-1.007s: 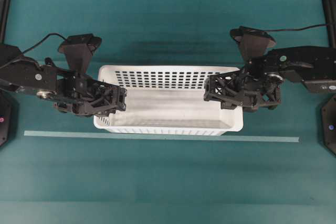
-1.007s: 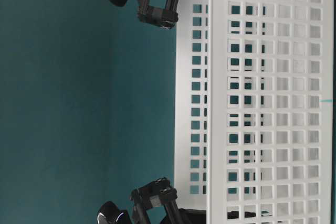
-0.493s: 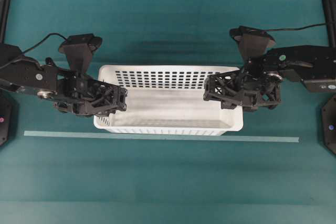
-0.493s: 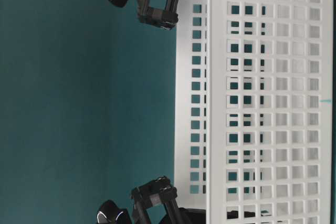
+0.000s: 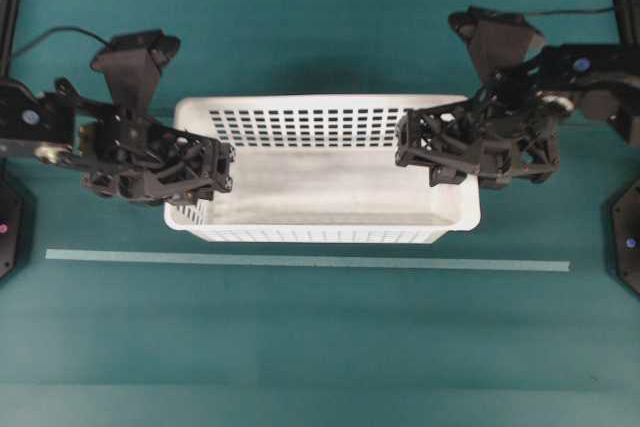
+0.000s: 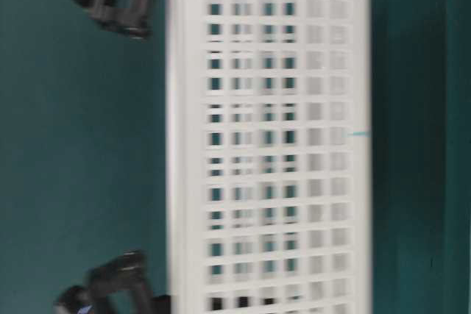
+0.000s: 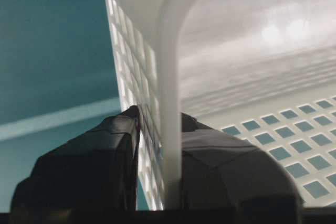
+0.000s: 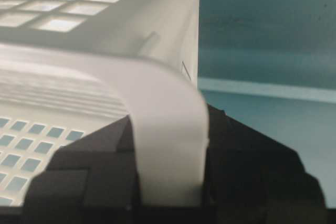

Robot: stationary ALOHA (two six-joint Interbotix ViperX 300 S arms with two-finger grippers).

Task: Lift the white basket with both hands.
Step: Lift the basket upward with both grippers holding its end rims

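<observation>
White basket (image 5: 320, 172) held at both short ends over the teal table (image 5: 320, 347)

The basket sits between the two arms, its long sides parallel to a pale tape line (image 5: 300, 262) on the table in front of it. The left gripper (image 5: 215, 169) is clamped on the rim of the left end wall, one finger (image 7: 84, 171) outside and one inside; the right gripper (image 5: 412, 145) pinches the rolled rim of the right end in the same way. The table-level view is motion-blurred, showing the slotted side wall with teal surface beyond its base
</observation>
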